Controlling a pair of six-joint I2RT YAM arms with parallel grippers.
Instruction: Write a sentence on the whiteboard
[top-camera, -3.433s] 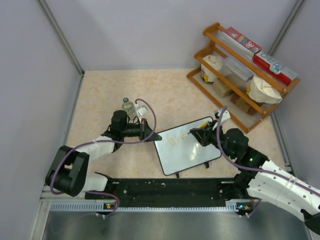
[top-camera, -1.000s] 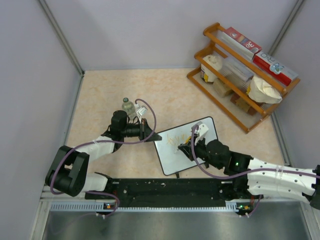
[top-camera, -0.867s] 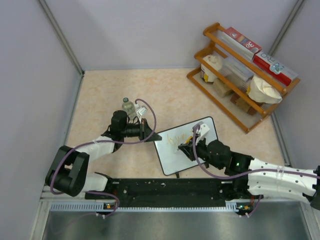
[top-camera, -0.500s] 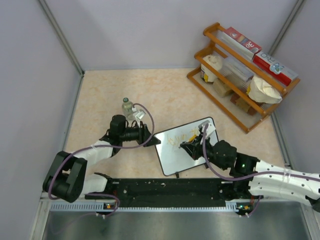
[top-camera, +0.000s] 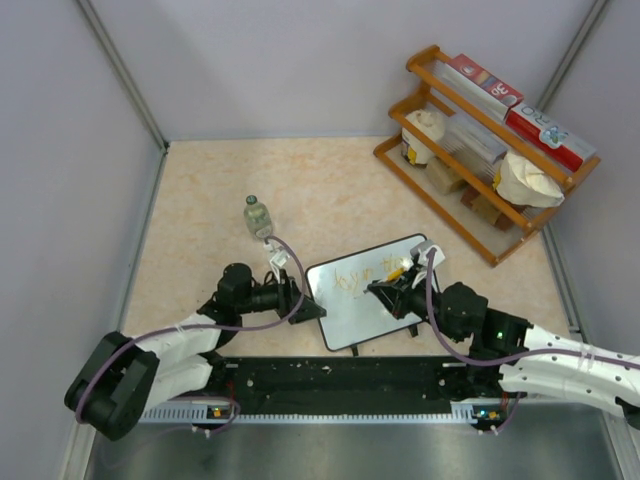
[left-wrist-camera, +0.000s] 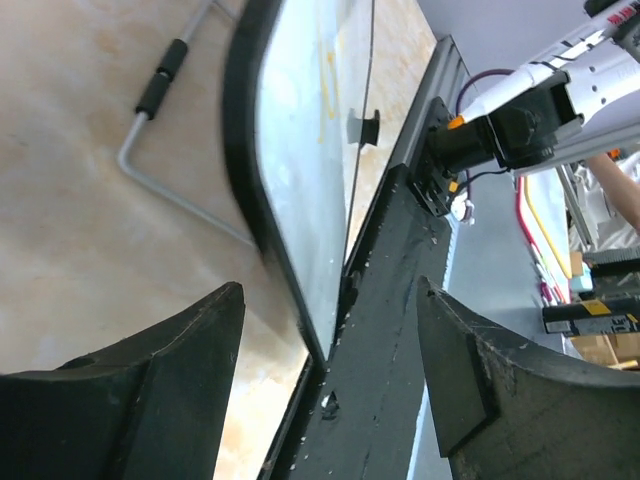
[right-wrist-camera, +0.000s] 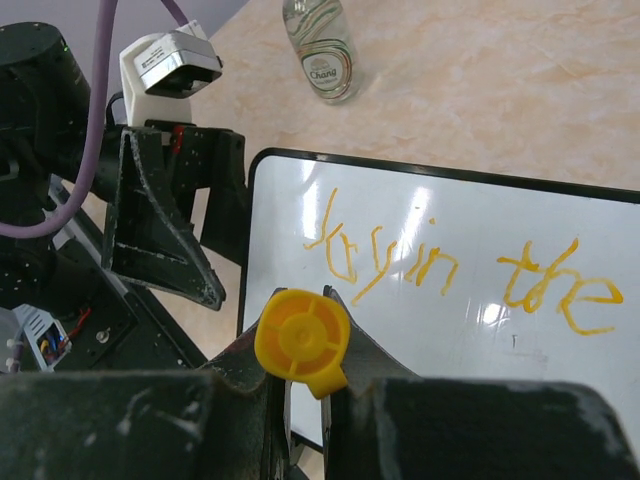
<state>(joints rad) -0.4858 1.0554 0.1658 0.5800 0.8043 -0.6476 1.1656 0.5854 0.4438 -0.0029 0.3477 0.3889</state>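
The whiteboard (top-camera: 360, 315) lies on the table in front of the arms, black-framed, with the orange sentence (top-camera: 365, 275) along its far edge. In the right wrist view the sentence (right-wrist-camera: 450, 265) reads roughly "toy in the" on the whiteboard (right-wrist-camera: 450, 350). My right gripper (top-camera: 395, 285) is over the board, shut on a yellow marker (right-wrist-camera: 302, 342) seen end-on; its tip is hidden. My left gripper (top-camera: 300, 300) is open at the board's left edge. Its fingers (left-wrist-camera: 130, 390) stand either side of the frame's edge (left-wrist-camera: 290, 280) without touching it.
A small clear bottle (top-camera: 257, 215) stands on the table beyond the left gripper. A wooden rack (top-camera: 478, 215) with boxes and bags fills the back right corner. The black base rail (top-camera: 340, 375) runs along the near edge. A bent metal foot (left-wrist-camera: 160, 130) sticks out under the board.
The left gripper has opened and moved toward the near edge. The right gripper with the marker has moved toward the near edge.
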